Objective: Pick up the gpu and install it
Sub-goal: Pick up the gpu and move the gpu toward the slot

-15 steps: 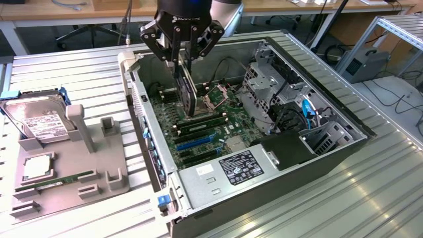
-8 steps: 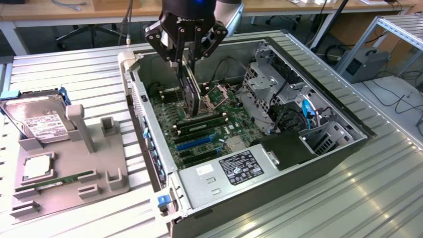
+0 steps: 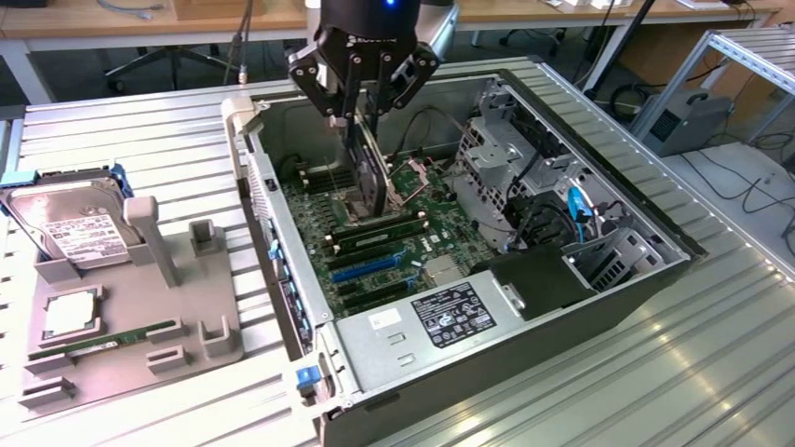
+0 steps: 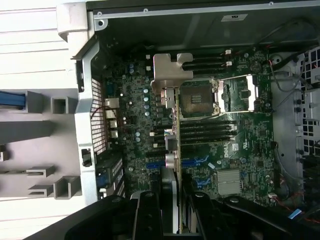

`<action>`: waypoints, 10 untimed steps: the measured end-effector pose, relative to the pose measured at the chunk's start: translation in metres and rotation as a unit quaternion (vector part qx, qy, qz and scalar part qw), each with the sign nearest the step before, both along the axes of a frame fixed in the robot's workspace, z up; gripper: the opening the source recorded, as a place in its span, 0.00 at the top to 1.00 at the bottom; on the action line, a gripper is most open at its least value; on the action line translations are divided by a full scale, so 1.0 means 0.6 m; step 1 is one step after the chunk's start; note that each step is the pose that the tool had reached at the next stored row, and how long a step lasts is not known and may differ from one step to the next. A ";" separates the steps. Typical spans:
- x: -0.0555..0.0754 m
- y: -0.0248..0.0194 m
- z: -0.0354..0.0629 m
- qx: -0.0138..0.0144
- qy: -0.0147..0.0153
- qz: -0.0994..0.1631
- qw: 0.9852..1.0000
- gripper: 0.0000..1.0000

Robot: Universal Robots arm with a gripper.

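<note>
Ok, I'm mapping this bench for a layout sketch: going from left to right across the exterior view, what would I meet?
hard drive → gpu held in the gripper → drive cage → blue cable → grey box on the floor

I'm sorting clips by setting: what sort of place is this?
Probably a robotics lab: an open PC case on a slatted metal table, a hard drive in a fixture, wooden desks behind.

gpu (image 3: 365, 177) in pincer (image 3: 361, 114) inside open case (image 3: 572, 335)
</note>
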State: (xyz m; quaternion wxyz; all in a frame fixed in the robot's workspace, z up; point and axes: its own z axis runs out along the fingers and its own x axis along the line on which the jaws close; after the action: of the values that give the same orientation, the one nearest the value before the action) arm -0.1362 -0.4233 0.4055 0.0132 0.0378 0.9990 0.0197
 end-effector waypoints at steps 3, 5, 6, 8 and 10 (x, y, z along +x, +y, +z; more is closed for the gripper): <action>0.006 0.0000 -0.001 0.000 0.000 0.000 1.000 0.73; 0.009 0.0000 -0.002 0.000 0.000 0.000 1.000 0.73; 0.011 0.0000 -0.003 0.000 0.000 0.000 1.000 0.73; 0.015 0.0000 -0.004 0.000 0.000 0.000 1.000 0.73; 0.018 0.0000 -0.005 -0.001 0.000 0.000 1.000 0.73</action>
State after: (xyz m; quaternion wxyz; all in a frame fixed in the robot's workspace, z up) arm -0.1255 -0.4233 0.4027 0.0132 0.0378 0.9990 0.0192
